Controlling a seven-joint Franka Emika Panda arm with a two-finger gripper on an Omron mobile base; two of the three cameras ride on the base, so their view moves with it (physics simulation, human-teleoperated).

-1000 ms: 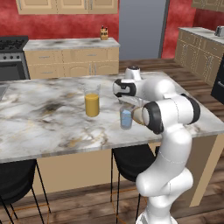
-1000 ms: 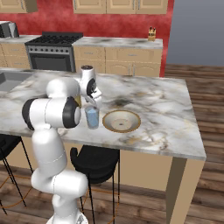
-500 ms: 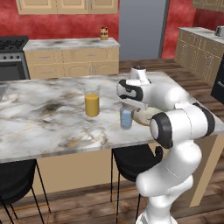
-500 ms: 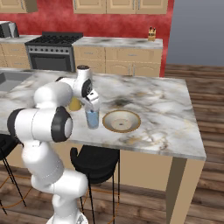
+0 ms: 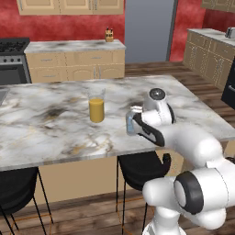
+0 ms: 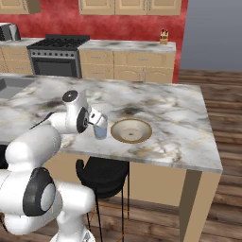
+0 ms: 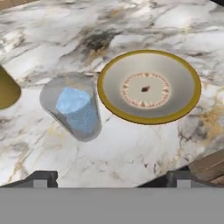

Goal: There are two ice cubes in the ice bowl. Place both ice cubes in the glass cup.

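Overhead, the arm bends low, its empty jaws wide apart above the glass cup (image 7: 72,107) and ice bowl (image 7: 189,98).

Arm swung lower and nearer the counter edge, fingers (image 7: 41,178) wider apart above the glass cup (image 7: 72,106).

walls: deep red wall (image 5: 69,25) behind the back cabinets, with a grey panel (image 5: 149,30) set in it, possibly a fridge or a door.
floor: dark wooden planks (image 6: 222,118).
island: marble-topped counter (image 6: 160,106), tan sides below.
back run: light wood cabinets (image 5: 73,64) under a marble worktop; upper cabinets (image 6: 127,5) along the top.
stove: black range (image 6: 54,59) in the back run.
stools: black stools (image 5: 13,188) under the island's near edge.
light: even, soft, no strong shadows.
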